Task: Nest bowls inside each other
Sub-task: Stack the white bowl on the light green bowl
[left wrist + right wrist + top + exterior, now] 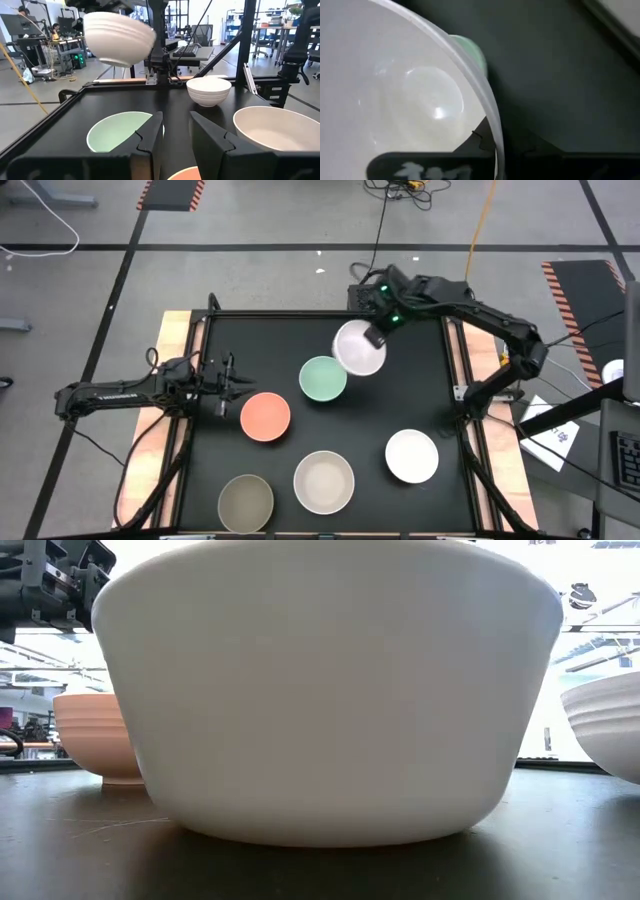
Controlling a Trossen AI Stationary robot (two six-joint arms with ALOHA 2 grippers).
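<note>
My right gripper (pixel 373 337) is shut on a white bowl (pixel 356 348) and holds it in the air just beyond the mint green bowl (pixel 323 378), toward the far right. In the left wrist view this white bowl (pixel 120 37) hangs tilted above the mint green bowl (pixel 120 131). The salmon pink bowl (pixel 265 417), olive-grey bowl (pixel 246 502), cream bowl (pixel 323 481) and second white bowl (pixel 412 456) stand on their bases on the black table top. My left gripper (pixel 238 387) is open, just left of the salmon pink bowl and touching nothing. My right gripper (pixel 495 142) pinches the white bowl's rim (pixel 490 120) with one finger inside the bowl and one outside. It holds the rim on the bowl's far right side (pixel 372 340). The bowl is lifted clear of the table and tilted.
A raised black frame (pixel 300 315) edges the table top, with wooden strips (pixel 172 380) along the left and right sides. In the low view the cream bowl (pixel 330 690) fills most of the picture. There is bare table top (pixel 420 390) between the mint green bowl and the second white bowl.
</note>
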